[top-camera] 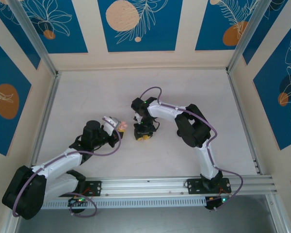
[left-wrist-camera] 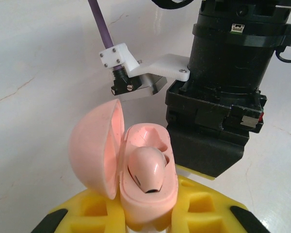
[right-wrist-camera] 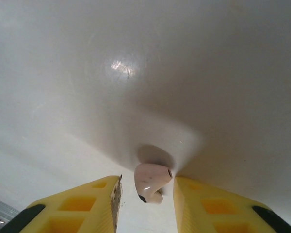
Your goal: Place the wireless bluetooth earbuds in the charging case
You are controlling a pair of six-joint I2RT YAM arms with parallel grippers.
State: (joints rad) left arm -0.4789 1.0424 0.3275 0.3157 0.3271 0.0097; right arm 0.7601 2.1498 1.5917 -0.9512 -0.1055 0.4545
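My left gripper (left-wrist-camera: pixel 145 216) clamps the open pink charging case (left-wrist-camera: pixel 94 150), lid tilted back and one pink earbud (left-wrist-camera: pixel 148 170) seated, presenting the free socket. Near the middle of the table (right-wrist-camera: pixel 136 73), my right gripper (right-wrist-camera: pixel 146 206) stands narrowly parted astride the second pink earbud (right-wrist-camera: pixel 153 180), ready to pinch.

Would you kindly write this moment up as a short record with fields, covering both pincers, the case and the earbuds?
left pincer: shut on the charging case
charging case: pale pink, lid swung open
seated earbud: pale pink, sitting in the case's base
loose earbud: pale pink, lying on the table
right pincer: open, one finger on either side of the loose earbud
step left: loose earbud not yet in the case
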